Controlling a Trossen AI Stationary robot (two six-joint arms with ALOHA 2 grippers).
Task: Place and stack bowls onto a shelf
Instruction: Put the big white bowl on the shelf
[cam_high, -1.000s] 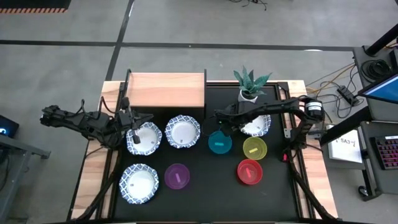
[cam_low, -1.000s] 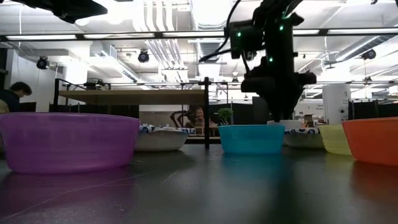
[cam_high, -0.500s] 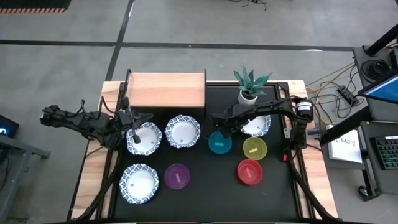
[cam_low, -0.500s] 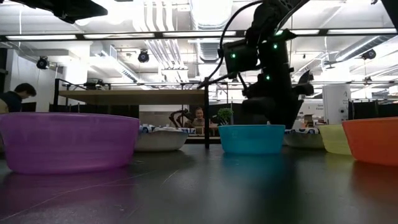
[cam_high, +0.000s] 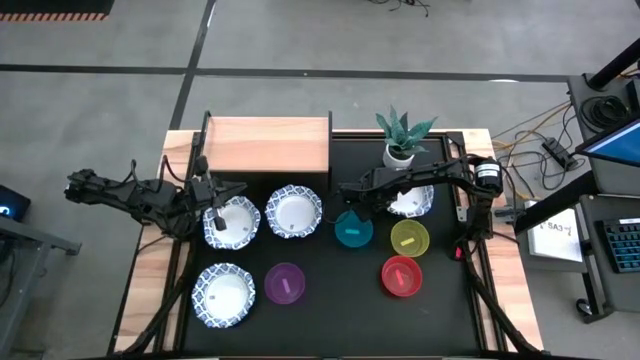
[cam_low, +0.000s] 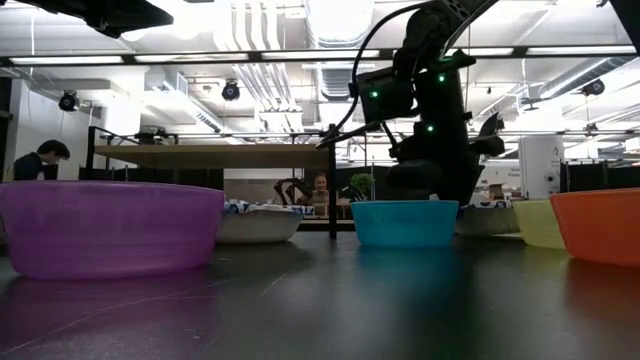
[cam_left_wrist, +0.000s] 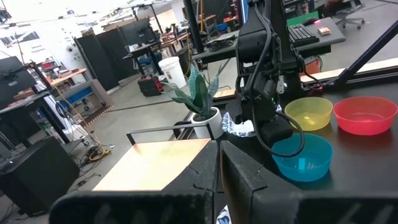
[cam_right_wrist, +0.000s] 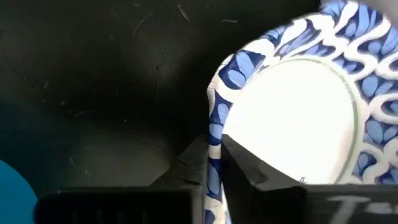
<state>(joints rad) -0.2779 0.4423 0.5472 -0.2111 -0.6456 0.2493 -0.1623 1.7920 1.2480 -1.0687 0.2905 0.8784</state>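
Three blue-and-white patterned bowls (cam_high: 293, 212) sit on the black table's left half. A fourth patterned bowl (cam_high: 412, 203) stands by the plant, with my right gripper (cam_high: 383, 204) shut on its left rim, behind the blue bowl (cam_high: 353, 230). The yellow (cam_high: 410, 238), red (cam_high: 402, 276) and purple (cam_high: 285, 284) bowls rest on their bases. The wood-topped shelf (cam_high: 267, 145) stands at the far left. My left gripper (cam_high: 213, 212) is shut over the left rim of a patterned bowl (cam_high: 235, 224); whether it touches the bowl, I cannot tell. My right gripper pinches the patterned bowl's rim (cam_right_wrist: 215, 127) on the side toward the table's left, one finger (cam_right_wrist: 252, 165) inside the bowl and one (cam_right_wrist: 189, 163) outside. The fingers come from above, pointing down. In the low view the bowl (cam_low: 492, 216) looks to rest on the table.
A white pot with a green plant (cam_high: 401, 140) stands just beyond the held bowl. The shelf's dark frame post (cam_low: 332, 180) rises left of the blue bowl. Bare black table lies between the purple and red bowls. A person shows in the room at the far left (cam_low: 35, 160).
My right gripper has come down behind the blue bowl and shifted slightly toward the table's left, onto the patterned bowl's rim. The bowls have stayed where they were.
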